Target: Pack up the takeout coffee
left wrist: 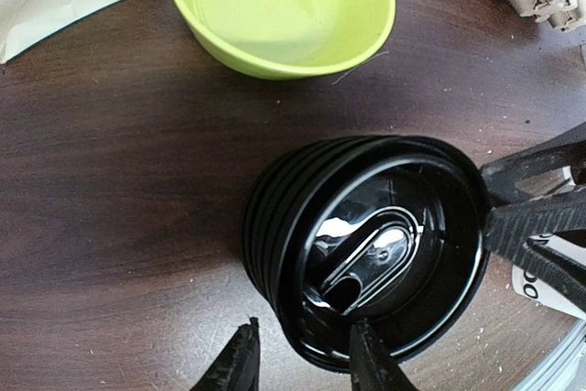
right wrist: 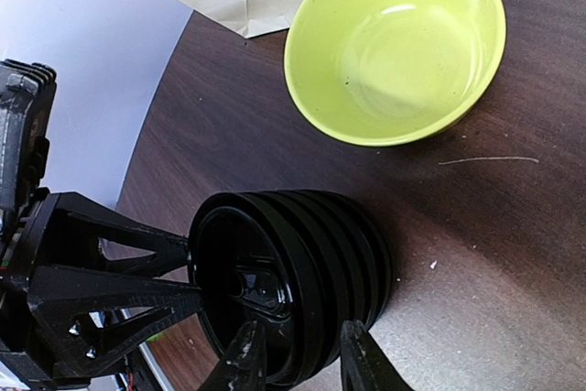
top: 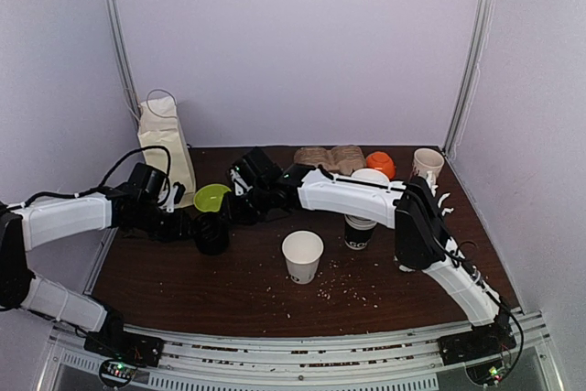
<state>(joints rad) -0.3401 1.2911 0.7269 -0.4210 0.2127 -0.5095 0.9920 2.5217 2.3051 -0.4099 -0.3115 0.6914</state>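
The right claw (right wrist: 298, 327) pinches the rim of the lid stack (left wrist: 275, 217) beside the green bowl (left wrist: 275, 6). The left claw (left wrist: 304, 325) straddles that rim too; I cannot tell whether it grips.

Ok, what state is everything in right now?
lid stack: tilted, rim pinched from one side
left gripper: part open, straddling rim of lid stack
right gripper: shut on lid stack
white cup: upright, no lid
far cup: upright, no lid
green bowl: upright, empty
paper bag: standing upright
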